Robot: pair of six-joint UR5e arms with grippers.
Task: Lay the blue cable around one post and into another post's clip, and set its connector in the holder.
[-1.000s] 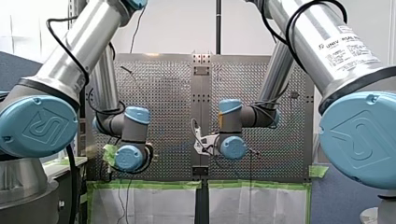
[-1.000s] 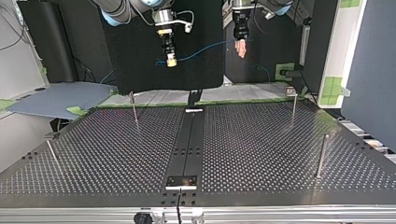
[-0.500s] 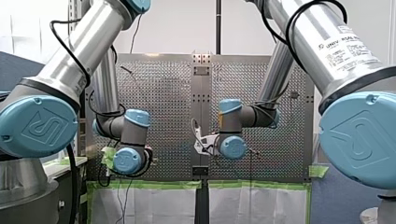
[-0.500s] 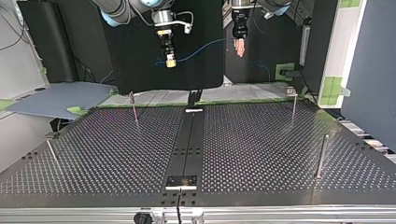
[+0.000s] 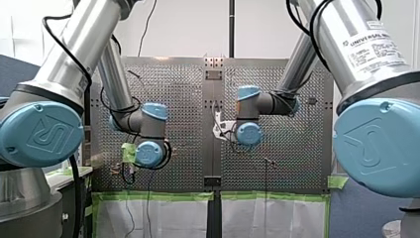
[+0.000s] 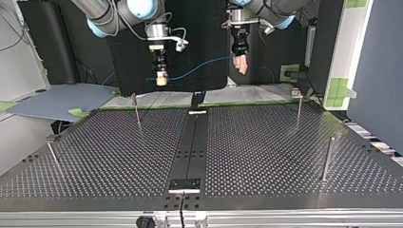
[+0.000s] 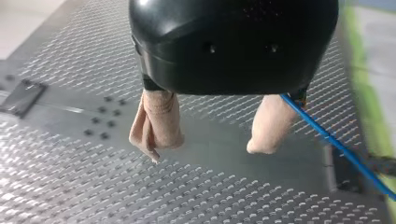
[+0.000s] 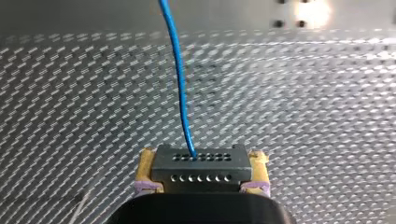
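**Cable routing, carry stage.** The right jaws are closed on the connector (image 8: 201, 168), a black rectangular block with two rows of small holes. It is clamped flat between yellow pads (image 8: 146, 164). The blue cable (image 8: 180, 84), thin, round and smooth, leaves the block's face straight ahead of those jaws.

The left jaws stand open, with nothing between the beige pads (image 7: 159, 122), which look soft and creased. The cable passes the outer side of one pad, unheld.

In the top view both sets hang above the far edge of the counter (image 6: 266, 156), the right at 11 o'clock and the left near 12 to 1 o'clock. The cable spans them in a shallow curve.

The counter is perforated metal of dull sheen with a dark centre strip (image 6: 190, 152). Thin upright metal rods stand on it:
- one post (image 6: 137, 110) at 10 o'clock
- a second post (image 6: 299, 111) at 2 o'clock
- a third post (image 6: 328, 159) at 4 o'clock
- a fourth post (image 6: 53, 156) at 8 o'clock

Any clip is too small to make out.

**Likely hazards:**
- The loose cable may slide off the open pad and miss its post.
- The slack span may snag.
- A sideways pull may twist the connector in its pads.
- The slender posts may bend if struck.
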